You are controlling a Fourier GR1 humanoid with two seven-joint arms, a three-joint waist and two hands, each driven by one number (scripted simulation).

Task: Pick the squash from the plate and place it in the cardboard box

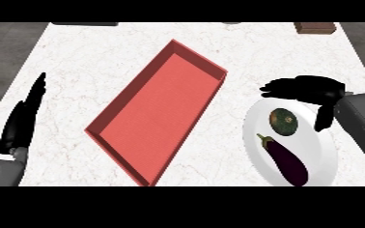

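On the white marbled counter [85, 53], near its right edge, a white plate [324, 159] carries two vegetables: a small round dark-green squash [284, 121] toward the plate's far side, and a long dark-purple eggplant [287, 160] lying at a slant just nearer the front, its stem end pointing toward the squash. The two sit close together but do not appear to touch.

The robot's right hand [308, 90] hovers over the far rim of the plate, its black fingers stretched toward the left and the thumb [324, 118] hanging down beside the squash. The fingers are spread and relaxed, closed on nothing; the squash lies uncovered on the plate, a little below the palm, and whether the thumb touches the plate cannot be told.

At the middle of the counter lies a shallow red open box [153, 116], set at a slant with one corner toward the far edge and another toward the front edge; nothing lies inside it.

Along the counter's left edge the robot's left hand [25, 113] rests with fingers straight and pointing up, holding nothing.

At the far right corner sits a small brown block [314, 27], and a dark object [84, 23] lies along the far left edge.
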